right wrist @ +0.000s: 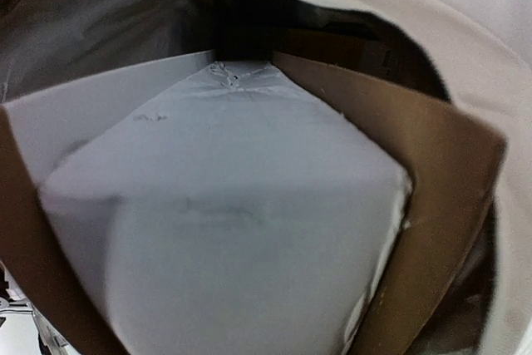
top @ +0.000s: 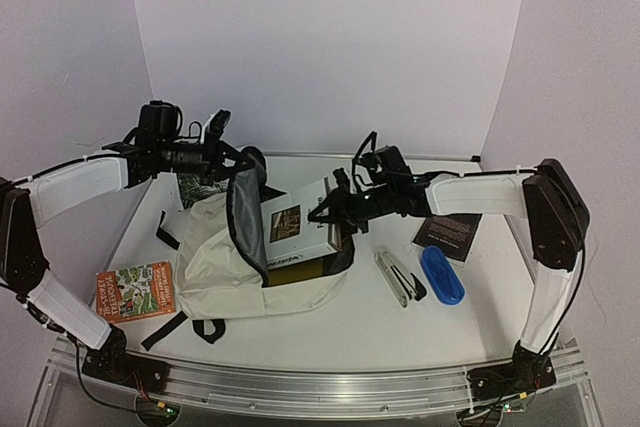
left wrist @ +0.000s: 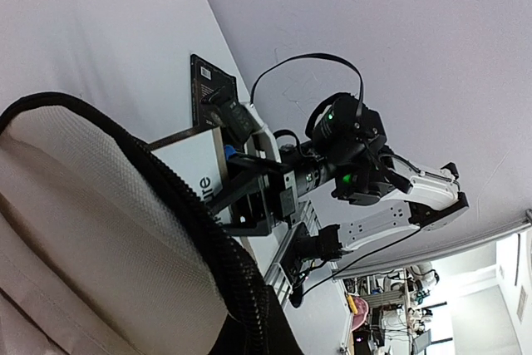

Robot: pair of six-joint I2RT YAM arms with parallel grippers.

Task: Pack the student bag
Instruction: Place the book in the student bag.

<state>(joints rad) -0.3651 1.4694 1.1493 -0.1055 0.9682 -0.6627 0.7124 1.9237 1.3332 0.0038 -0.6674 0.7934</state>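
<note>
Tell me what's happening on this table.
The left hand holds up the flap of the cream backpack, so its mouth gapes open. The right hand grips a white box and has it partway into the opening. An orange book, a blue case and a black booklet lie outside on the table, not yet packed.

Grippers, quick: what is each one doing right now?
Left gripper: closed, holding up the bag flap.
Right gripper: closed on the box at the bag's mouth.
</note>
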